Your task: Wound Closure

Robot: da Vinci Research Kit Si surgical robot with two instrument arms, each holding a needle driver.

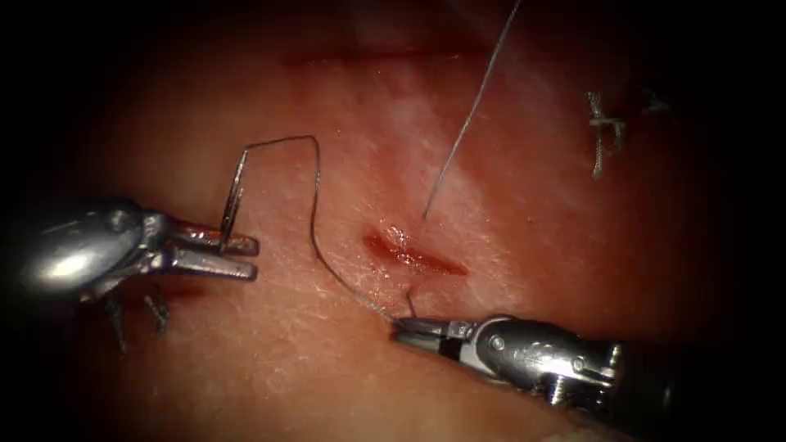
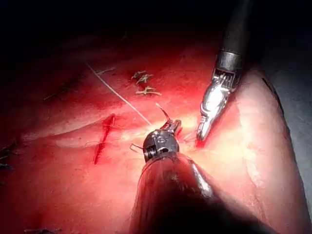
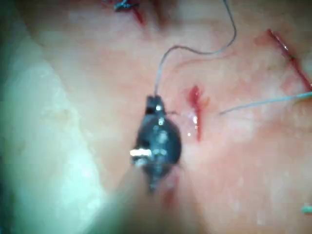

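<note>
While the left tool (image 1: 237, 255) grips the needle (image 1: 232, 203) left of the cut (image 1: 413, 255), right tool (image 1: 409, 329) clamped on thread (image 1: 315, 221), needle clear of tissue (image 1: 344, 376).

Dark surround (grey surface (image 2: 297, 73) beyond), bright spotlight

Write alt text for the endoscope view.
The left arm's steel tool holds the thin curved needle near its middle, clear of the pink tissue, left of the short red cut. Dark thread loops from it to the right arm's steel tool, shut on the thread below the cut.
</note>
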